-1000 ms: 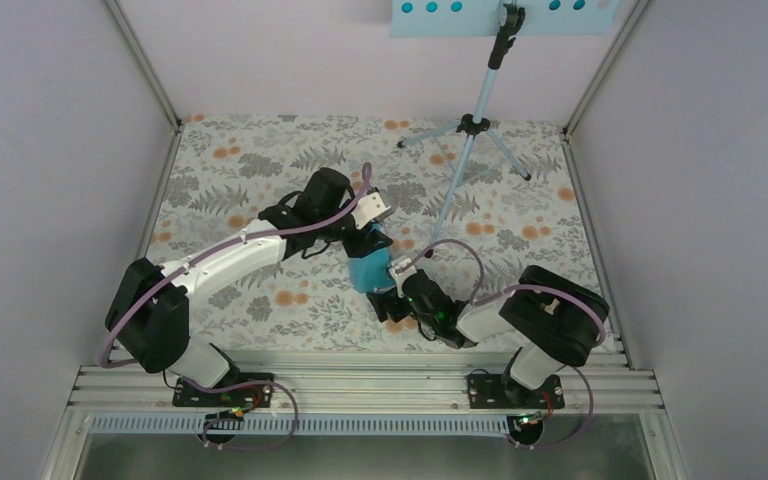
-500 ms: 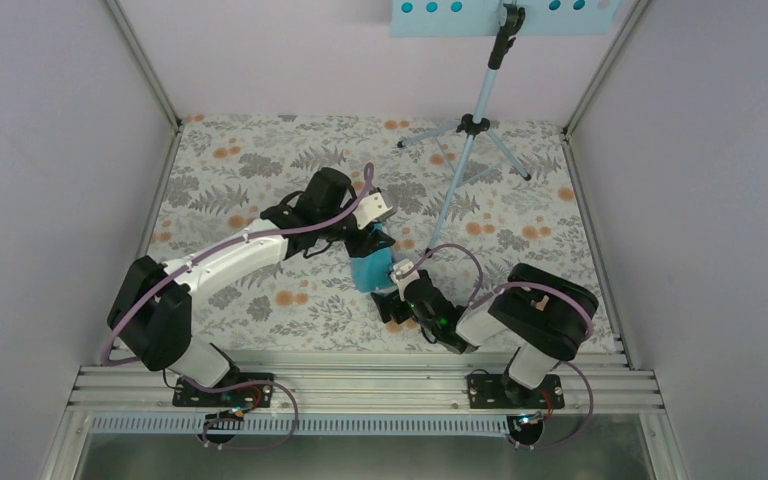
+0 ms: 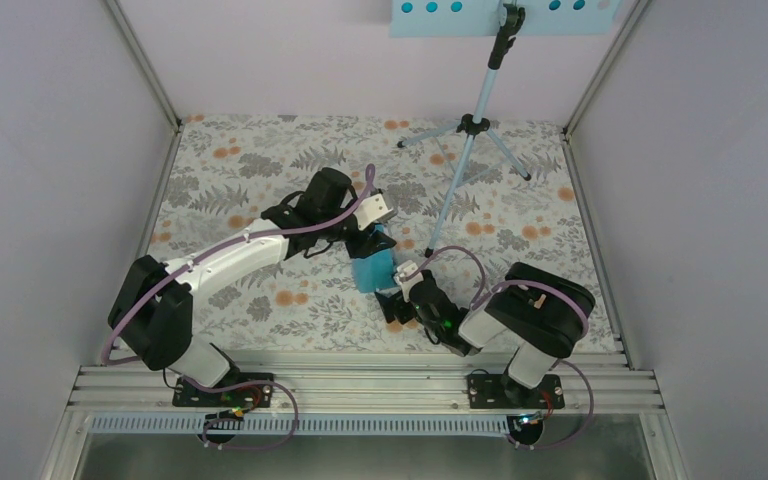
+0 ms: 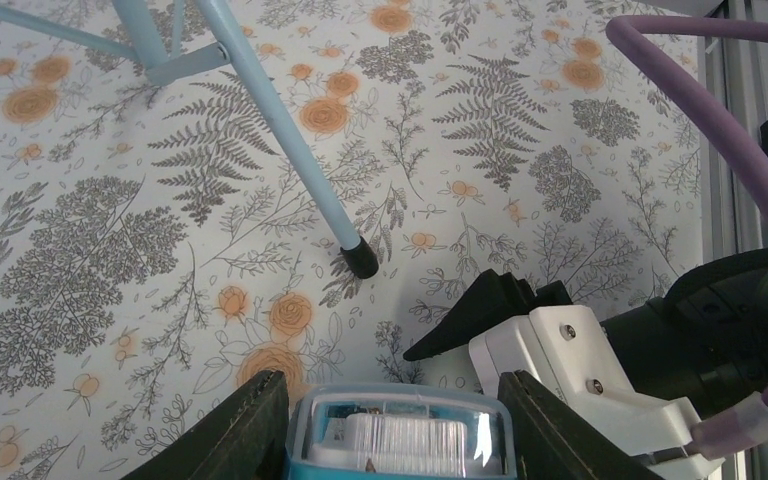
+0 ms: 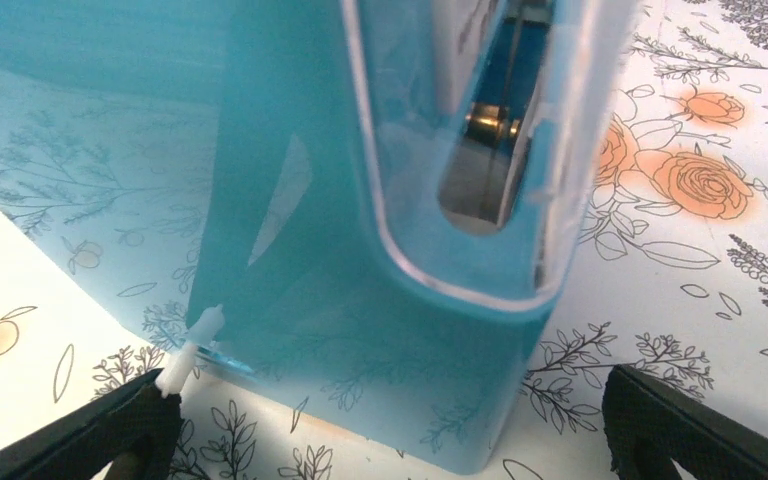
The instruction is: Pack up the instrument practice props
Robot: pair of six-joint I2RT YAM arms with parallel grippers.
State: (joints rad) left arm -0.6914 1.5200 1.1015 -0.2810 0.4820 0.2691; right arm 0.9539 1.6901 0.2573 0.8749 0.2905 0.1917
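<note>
A small teal-blue wedge-shaped metronome (image 3: pixel 369 270) with a clear front window sits mid-table. My left gripper (image 3: pixel 373 248) is shut on its upper end, and in the left wrist view its fingers (image 4: pixel 257 425) press both sides of the metronome (image 4: pixel 400 435). My right gripper (image 3: pixel 392 303) is open just in front of the metronome's base (image 5: pixel 360 330), its fingertips (image 5: pixel 145 420) wide on either side and touching nothing. The light blue tripod music stand (image 3: pixel 469 150) stands at the back right. Its perforated desk (image 3: pixel 460 15) is cut off by the top edge.
One leg of the stand, with a black foot cap (image 4: pixel 361 259), lies just beyond the metronome. The floral table cover (image 3: pixel 240 170) is walled by lilac panels on three sides. An aluminium rail (image 3: pixel 360 385) runs along the near edge.
The right arm has folded in slightly, drawing its open gripper a little away from the metronome's base. The left arm and the metronome have stayed put.
</note>
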